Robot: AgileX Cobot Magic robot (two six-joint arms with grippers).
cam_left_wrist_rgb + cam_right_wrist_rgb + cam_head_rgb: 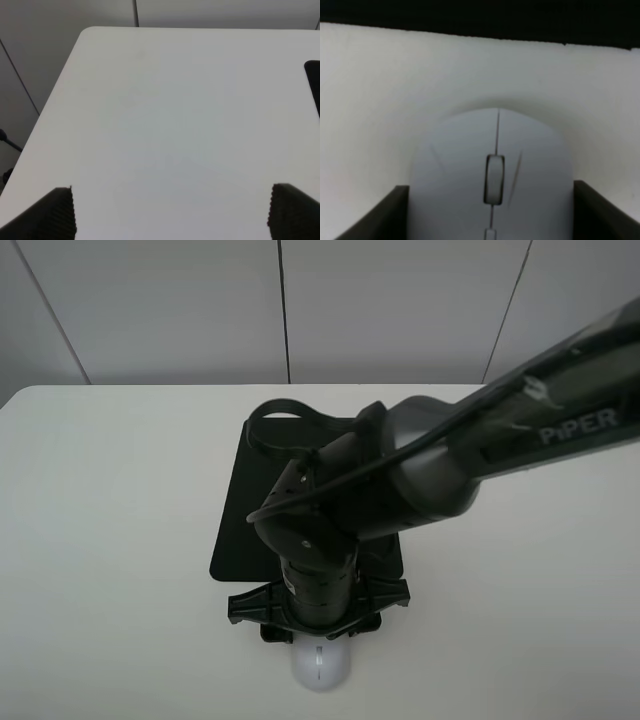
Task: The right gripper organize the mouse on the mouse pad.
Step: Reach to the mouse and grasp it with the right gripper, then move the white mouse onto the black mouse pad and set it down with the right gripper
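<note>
The white mouse (320, 667) lies on the white table just in front of the near edge of the black mouse pad (245, 510), off the pad. My right gripper (320, 638) reaches across the middle and points down over the mouse's rear. In the right wrist view the mouse (490, 170) fills the space between the two dark fingers (380, 215), which press against its sides; the pad (480, 12) is a black strip beyond it. My left gripper (170, 212) is open and empty over bare table, with a corner of the pad (314, 85) at the view's edge.
The white table (110, 540) has rounded far corners and stands before a grey panelled wall (280, 310). The right arm (480, 440) and its looping cable cover most of the pad. The table's left edge (55, 100) shows in the left wrist view.
</note>
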